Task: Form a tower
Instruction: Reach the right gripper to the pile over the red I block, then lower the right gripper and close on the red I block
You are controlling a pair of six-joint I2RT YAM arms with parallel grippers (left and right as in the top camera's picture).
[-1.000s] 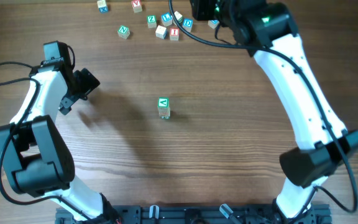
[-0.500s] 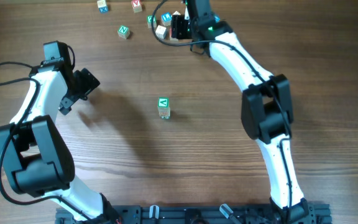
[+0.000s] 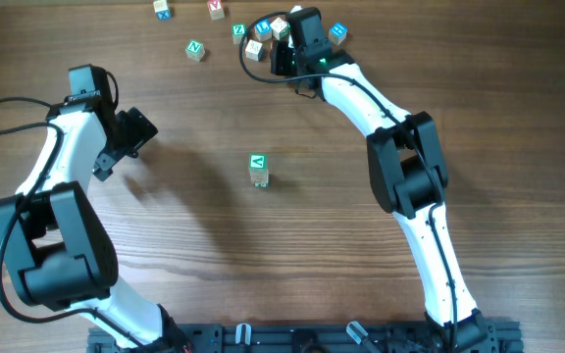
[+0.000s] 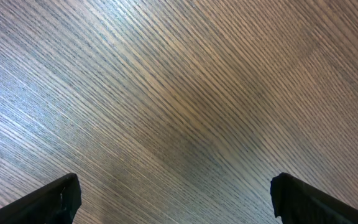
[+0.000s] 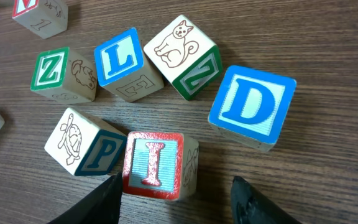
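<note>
The tower [image 3: 257,169] stands near the middle of the surface [image 3: 292,255], a short column with a green V on top, well apart from both arms. The right end effector [image 5: 179,202] hangs over the cluster of loose cubes by the far edge. Its jaws are spread to either side of the red I cube [image 5: 154,163], and a gap shows beside one finger. The P cube [image 5: 86,148] touches the I cube on one side, the blue D cube [image 5: 252,102] lies near on the other, and the L cube [image 5: 120,59] lies beyond. The left end effector [image 4: 179,208] is spread wide over bare wood toward the left edge, holding nothing.
</note>
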